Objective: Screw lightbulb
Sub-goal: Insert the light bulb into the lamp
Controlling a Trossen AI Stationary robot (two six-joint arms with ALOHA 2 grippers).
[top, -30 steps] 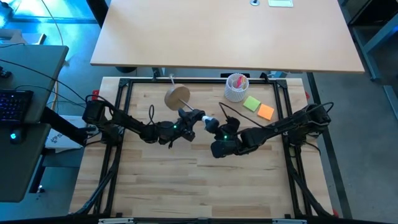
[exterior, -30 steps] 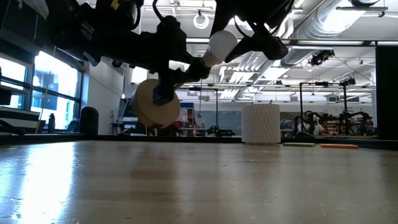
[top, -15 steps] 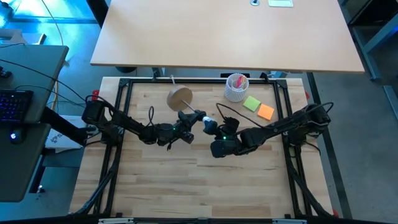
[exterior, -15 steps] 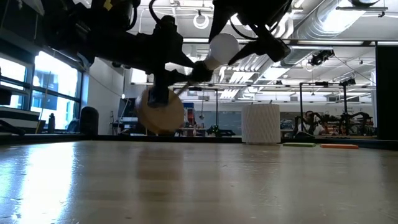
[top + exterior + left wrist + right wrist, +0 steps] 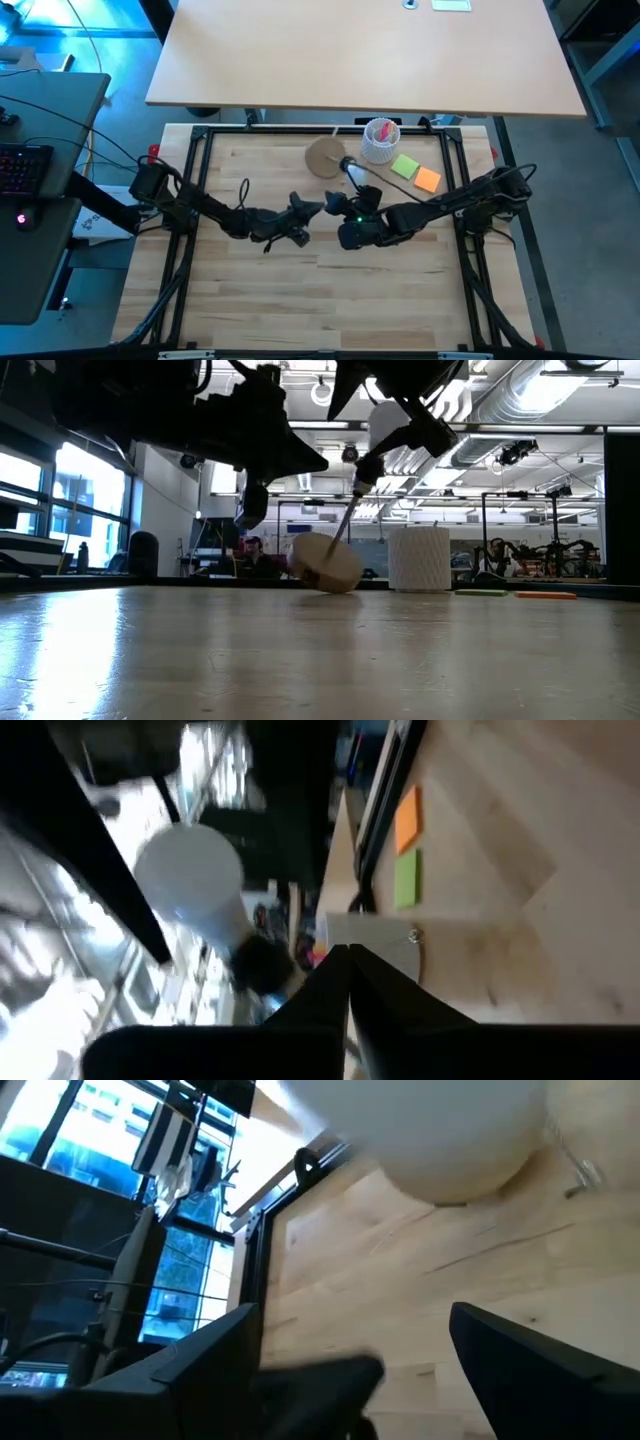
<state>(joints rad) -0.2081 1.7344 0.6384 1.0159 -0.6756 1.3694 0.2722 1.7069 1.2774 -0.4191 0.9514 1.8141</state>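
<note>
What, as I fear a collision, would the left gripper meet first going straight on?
Probably the right gripper, just past the left gripper's shut tips; the lightbulb sits off that line. Depth is unclear.

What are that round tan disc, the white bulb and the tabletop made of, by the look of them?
The round tan disc looks like pale unvarnished wood, matte and evenly coloured. The white bulb has a smooth frosted shell, glass or plastic; the look leaves it open. The tabletop seems to be light wood planks, with visible seams and grain.
</note>
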